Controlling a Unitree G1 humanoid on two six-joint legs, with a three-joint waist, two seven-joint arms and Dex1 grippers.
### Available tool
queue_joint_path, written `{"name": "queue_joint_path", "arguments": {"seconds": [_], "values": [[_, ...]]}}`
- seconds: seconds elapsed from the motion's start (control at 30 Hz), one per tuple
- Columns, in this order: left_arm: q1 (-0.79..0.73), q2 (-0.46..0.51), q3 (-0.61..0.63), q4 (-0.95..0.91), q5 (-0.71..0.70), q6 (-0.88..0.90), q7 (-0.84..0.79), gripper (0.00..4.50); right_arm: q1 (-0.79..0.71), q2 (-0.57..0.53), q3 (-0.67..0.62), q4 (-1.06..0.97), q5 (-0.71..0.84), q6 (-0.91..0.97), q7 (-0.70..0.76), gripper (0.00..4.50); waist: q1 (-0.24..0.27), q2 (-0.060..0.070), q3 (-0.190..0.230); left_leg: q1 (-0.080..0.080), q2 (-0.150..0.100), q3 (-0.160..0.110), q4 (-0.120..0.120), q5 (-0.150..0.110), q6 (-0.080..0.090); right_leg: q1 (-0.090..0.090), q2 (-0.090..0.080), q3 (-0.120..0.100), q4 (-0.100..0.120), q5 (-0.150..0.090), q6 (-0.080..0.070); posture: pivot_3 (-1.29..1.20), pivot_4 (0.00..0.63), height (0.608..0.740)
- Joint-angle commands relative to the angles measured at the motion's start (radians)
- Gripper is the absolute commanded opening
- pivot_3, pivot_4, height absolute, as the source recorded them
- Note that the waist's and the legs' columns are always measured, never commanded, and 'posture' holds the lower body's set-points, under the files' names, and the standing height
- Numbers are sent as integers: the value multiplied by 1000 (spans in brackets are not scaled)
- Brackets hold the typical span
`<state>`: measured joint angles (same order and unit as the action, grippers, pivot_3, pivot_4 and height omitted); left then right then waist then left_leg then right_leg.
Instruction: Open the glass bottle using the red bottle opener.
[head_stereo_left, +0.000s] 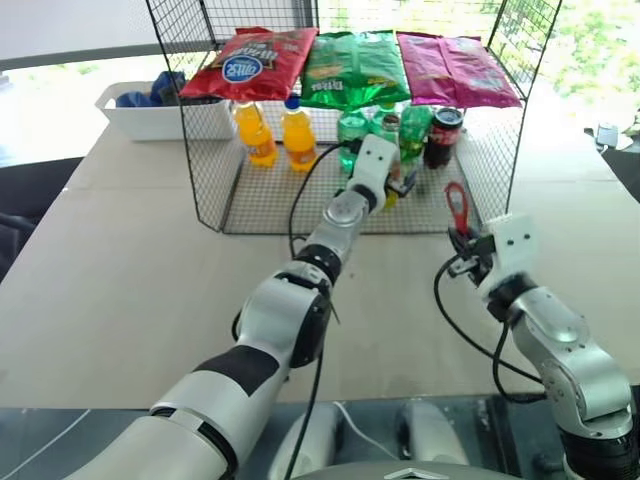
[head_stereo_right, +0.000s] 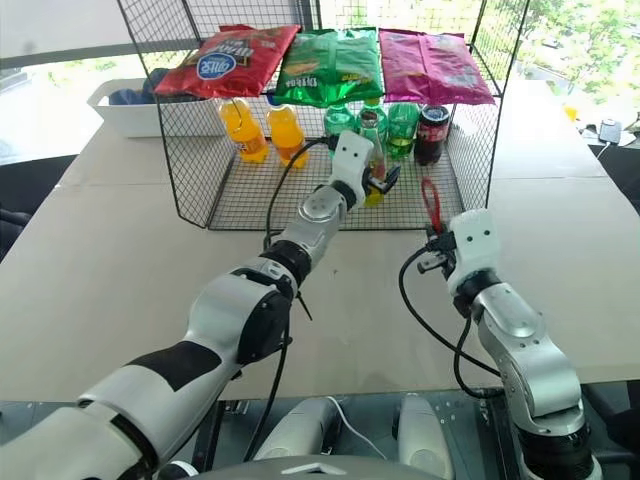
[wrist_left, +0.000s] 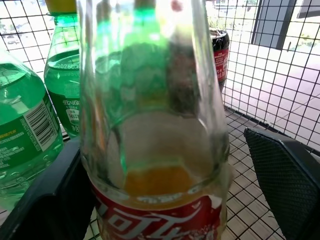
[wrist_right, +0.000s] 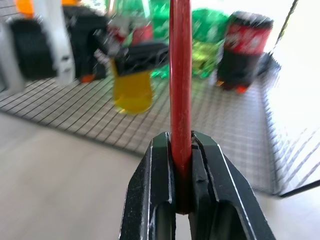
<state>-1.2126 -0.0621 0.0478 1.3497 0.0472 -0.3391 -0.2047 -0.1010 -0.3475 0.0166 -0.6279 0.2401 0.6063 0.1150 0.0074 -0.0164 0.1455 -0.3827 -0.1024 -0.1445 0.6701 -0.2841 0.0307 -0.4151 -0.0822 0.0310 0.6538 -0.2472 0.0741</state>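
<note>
Bracketing the glass bottle (wrist_left: 150, 150), left gripper (head_stereo_right: 377, 183) spread; smooth, breakable glass suits a label-height grip; right gripper (wrist_right: 181, 150) pinches the red bottle opener (wrist_right: 180, 65)

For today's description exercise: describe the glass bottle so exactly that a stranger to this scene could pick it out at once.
Find the black wire rack on the pale table. On its lower shelf, in front of the green bottles, the glass bottle stands between the left gripper's open black fingers. Unlike its plastic neighbours it is slim clear glass with yellow-orange drink and a red label.
</note>
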Motion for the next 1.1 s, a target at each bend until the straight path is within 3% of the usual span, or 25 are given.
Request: {"name": "queue_joint_path", "arguments": {"seconds": [0.03,0.2,0.33,0.63,0.87,1.0,1.1], "values": [[-36,-7,1,-5,29,13,63,4458,-38,17,-1,-55,-67,-45,-41,0,0,0,0,0,0,0,0,0,0,0,0,0,0,0,0,0,150,740],[-39,-12,10,-2,43,27,102,4458,-61,49,9,-49,-130,-90,-65,0,-1,0,0,0,0,0,0,0,0,0,0,0,0,0,0,0,150,740],[-41,-15,21,-3,38,27,96,2750,-79,66,10,-37,-182,-136,-78,0,-3,0,0,0,0,0,0,0,0,0,0,0,0,0,0,0,150,740],[-8,10,47,-25,12,-12,-48,2787,-78,87,2,-6,-222,-175,-64,0,-5,0,0,0,0,0,0,0,0,0,0,0,1,0,0,0,150,740],[43,63,28,-147,-34,-7,-342,2787,-78,95,-15,23,-227,-205,-48,0,-22,0,0,0,0,0,0,0,0,0,0,0,1,0,0,0,150,740],[221,133,-29,-468,-89,81,-580,2787,-95,99,-22,58,-224,-229,-36,0,-33,0,0,0,0,1,-1,0,0,-2,0,2,2,0,0,0,150,740],[356,189,-65,-749,-133,223,-661,2787,-105,95,-34,80,-223,-245,-23,0,-46,0,0,0,1,1,-1,0,0,-2,0,2,3,0,0,0,150,740]]}}
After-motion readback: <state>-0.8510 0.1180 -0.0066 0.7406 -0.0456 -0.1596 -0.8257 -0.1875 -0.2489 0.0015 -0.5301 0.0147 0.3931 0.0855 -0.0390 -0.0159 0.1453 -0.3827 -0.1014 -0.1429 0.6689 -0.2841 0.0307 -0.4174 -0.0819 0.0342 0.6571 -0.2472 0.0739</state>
